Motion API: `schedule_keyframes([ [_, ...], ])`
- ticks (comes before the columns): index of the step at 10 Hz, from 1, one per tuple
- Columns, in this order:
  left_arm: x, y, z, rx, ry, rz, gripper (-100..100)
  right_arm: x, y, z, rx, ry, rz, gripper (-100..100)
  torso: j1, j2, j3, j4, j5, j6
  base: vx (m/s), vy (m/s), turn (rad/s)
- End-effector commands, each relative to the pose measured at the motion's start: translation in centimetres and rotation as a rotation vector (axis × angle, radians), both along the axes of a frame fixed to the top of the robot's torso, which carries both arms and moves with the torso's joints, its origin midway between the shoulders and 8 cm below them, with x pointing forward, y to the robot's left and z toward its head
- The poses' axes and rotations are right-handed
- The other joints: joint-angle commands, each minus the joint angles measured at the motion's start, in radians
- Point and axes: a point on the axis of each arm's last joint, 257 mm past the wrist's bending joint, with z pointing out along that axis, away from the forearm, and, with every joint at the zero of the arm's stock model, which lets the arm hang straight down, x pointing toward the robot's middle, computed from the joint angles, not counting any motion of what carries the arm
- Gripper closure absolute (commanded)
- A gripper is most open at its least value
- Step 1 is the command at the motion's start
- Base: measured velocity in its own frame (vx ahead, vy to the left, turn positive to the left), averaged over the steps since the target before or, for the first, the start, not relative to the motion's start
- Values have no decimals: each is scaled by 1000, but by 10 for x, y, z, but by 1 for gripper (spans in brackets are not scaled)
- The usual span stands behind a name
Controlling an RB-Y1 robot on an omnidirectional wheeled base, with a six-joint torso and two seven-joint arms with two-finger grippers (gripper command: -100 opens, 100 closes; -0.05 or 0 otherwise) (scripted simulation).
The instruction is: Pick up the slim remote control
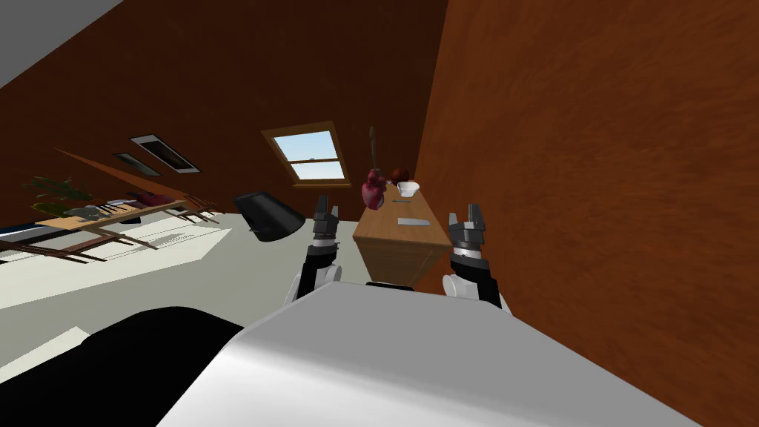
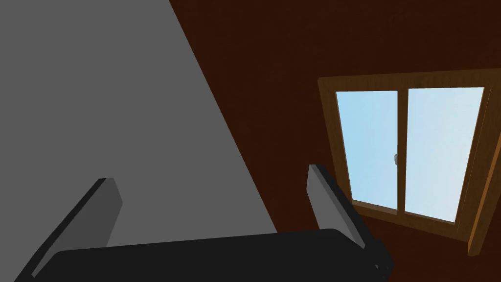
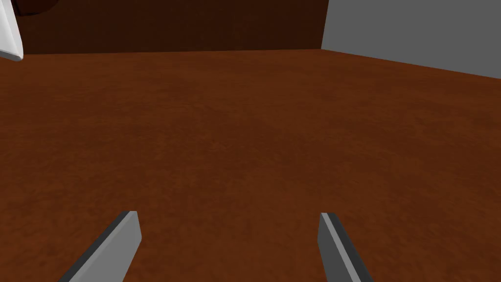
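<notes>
Slim grey remote (image 1: pixel 413 222) lies flat on near end of wooden sideboard (image 1: pixel 393 256), ahead and between both arms, long axis across the top; right gripper (image 1: pixel 464 215) nearer than left gripper (image 1: pixel 323 204). Both pincers stand apart, empty, short of the top. Beyond the remote: red vase (image 1: pixel 373 193), white bowl (image 1: pixel 408 188), a thin dark sliver (image 1: pixel 401 200). Brown wall (image 1: pixel 593 185) crowds the right arm, and I judge it the main constraint.

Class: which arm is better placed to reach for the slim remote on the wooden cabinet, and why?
Probably the right: the right gripper, open, sits nearer the remote on the cabinet than the open left gripper does.
</notes>
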Motion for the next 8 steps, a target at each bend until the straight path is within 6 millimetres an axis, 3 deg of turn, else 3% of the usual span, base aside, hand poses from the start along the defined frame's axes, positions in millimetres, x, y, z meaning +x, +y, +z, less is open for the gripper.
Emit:
schedule_keyframes([
  [1, 0, 0, 0, 0, 0, 0, 0, 0, 2, -4, -27, 11, 13, -100, 0, 0, 0, 0, 0, 0, -27, 46, -22],
  [3, 0, 0, 0, 0, 0, 0, 0, 0, 6, -14, -75, 34, 35, -100, 7, 4, 2, 1, 1, 0, -89, 142, -31],
  [7, 0, 0, 0, 0, 0, 0, 0, -3, 13, -48, -192, 103, 89, -100, 8, 11, 7, 3, 2, 0, -165, 121, -5],
  [8, 0, 0, 0, 0, 0, 0, 0, -3, 14, -48, -202, 105, 94, -100, 8, 13, 7, 3, 2, 0, -127, 78, -4],
])
